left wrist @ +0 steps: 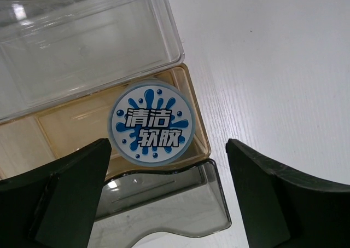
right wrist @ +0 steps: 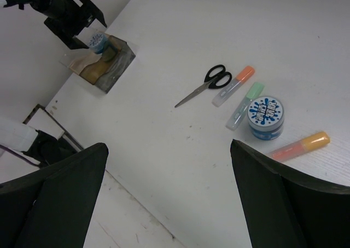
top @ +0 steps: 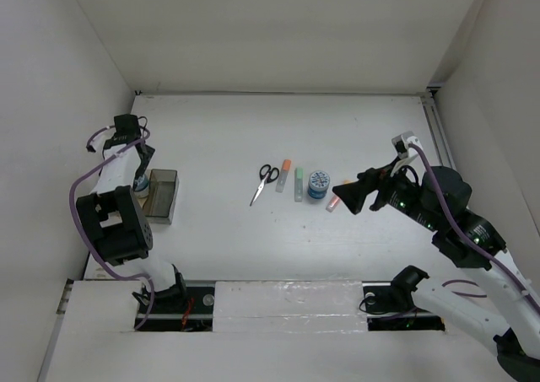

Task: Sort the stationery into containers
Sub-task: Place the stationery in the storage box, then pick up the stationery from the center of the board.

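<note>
Top external view: the scissors (top: 267, 180) lie mid-table, black handles toward the far wall and blades slanting near-left. Just right of them the orange-capped pen (top: 283, 176) and the green-capped pen (top: 299, 184) lie almost parallel, long axes near-to-far, caps pointing far. One blue-and-white tub (top: 318, 184) sits flat beside the green-capped pen. The orange-pink highlighter (top: 333, 202) lies slanted, partly hidden by the right gripper (top: 344, 195), whose jaws gape wide. In the left wrist view, the left gripper (left wrist: 167, 145) has its jaws apart either side of the second tub (left wrist: 151, 126). That tub lies face up, showing a blue splash and white characters, at an amber-tinted compartment between the clear bin (left wrist: 82, 40) and the smoky bin (left wrist: 180, 204).
</note>
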